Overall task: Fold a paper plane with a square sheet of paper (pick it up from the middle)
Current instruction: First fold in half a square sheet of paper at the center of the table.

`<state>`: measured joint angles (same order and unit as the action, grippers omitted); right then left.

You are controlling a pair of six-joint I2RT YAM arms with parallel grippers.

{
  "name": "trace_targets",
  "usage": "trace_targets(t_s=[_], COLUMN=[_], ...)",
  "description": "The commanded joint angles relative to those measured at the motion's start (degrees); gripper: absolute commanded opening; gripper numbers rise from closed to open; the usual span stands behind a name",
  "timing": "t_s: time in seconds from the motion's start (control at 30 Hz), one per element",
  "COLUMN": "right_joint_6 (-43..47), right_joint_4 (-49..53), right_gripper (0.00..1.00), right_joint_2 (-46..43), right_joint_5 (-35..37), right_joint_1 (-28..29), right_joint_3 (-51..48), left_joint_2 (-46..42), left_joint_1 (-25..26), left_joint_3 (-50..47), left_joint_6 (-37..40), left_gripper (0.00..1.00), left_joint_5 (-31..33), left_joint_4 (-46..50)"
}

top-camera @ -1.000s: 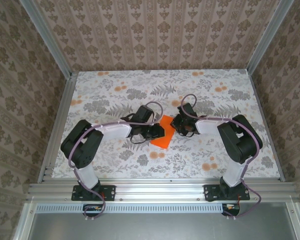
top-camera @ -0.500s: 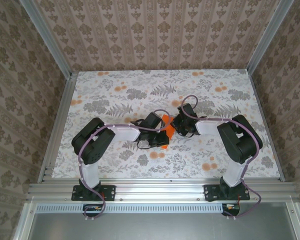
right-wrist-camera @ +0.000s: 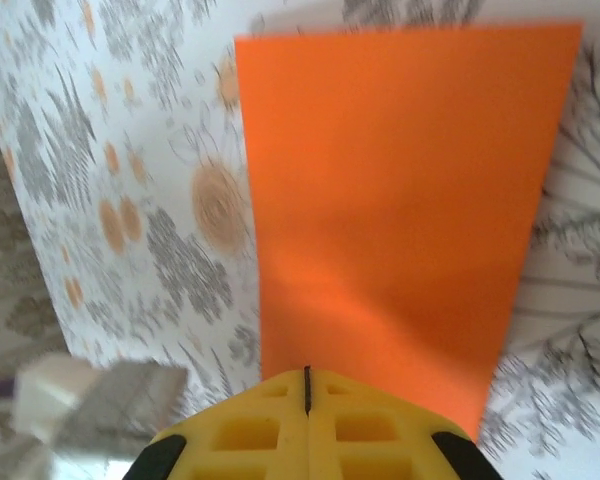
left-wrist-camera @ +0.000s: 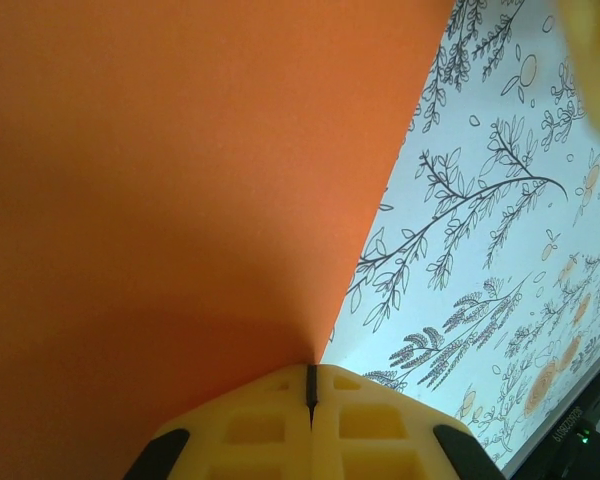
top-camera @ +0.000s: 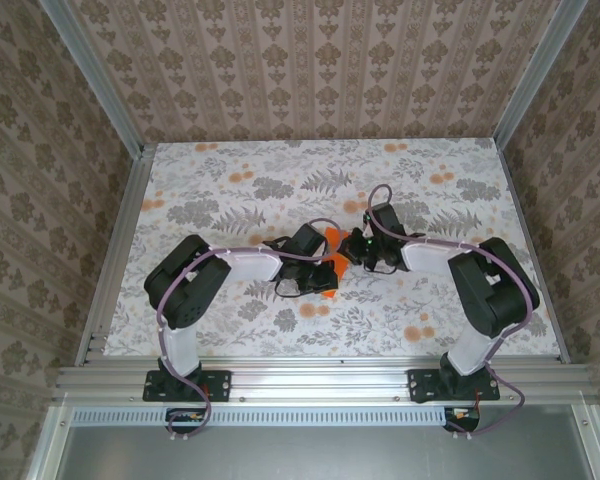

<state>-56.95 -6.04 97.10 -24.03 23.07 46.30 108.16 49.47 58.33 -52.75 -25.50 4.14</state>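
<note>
Pressed together on the bright orange square sheet of paper [left-wrist-camera: 160, 180], the left gripper [left-wrist-camera: 311, 378] sees one crisp edge against the flowered table [left-wrist-camera: 500, 250], the right gripper [right-wrist-camera: 306, 380], shut just above it, sees its far edge and both sides, while overhead it peeks out mid-table between both.

The top camera looks steeply down from above and behind the arm bases, far enough back to take in the whole bench [top-camera: 230, 190]. Each wrist camera sits right behind its own pads, at the left gripper [left-wrist-camera: 311, 385] and the right gripper [right-wrist-camera: 306, 385], and looks forward at very close range. All three views share the paper [top-camera: 331, 236] and the bench print beside it.
</note>
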Motion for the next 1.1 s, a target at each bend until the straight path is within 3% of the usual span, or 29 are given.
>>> trace_targets(t_s=[0.0, 0.47, 1.07], right_joint_6=[3.2, 6.5, 11.0], right_joint_4=[2.0, 3.7, 7.5], right_gripper=[0.03, 0.0, 0.0], right_joint_2=[-1.3, 1.3, 6.6], right_joint_5=[-3.7, -9.2, -3.8], right_joint_1=[0.1, 0.5, -2.6], right_joint_3=[-2.9, -4.3, 2.1], left_joint_2=[2.6, 2.4, 2.2], left_joint_1=[0.4, 0.3, 0.6], left_joint_3=[-0.2, 0.1, -4.3], left_joint_6=[1.2, 1.3, 2.9], left_gripper=[0.0, 0.0, 0.0], left_joint_5=[2.7, 3.1, 1.3], left_joint_4=[5.7, 6.4, 7.8])
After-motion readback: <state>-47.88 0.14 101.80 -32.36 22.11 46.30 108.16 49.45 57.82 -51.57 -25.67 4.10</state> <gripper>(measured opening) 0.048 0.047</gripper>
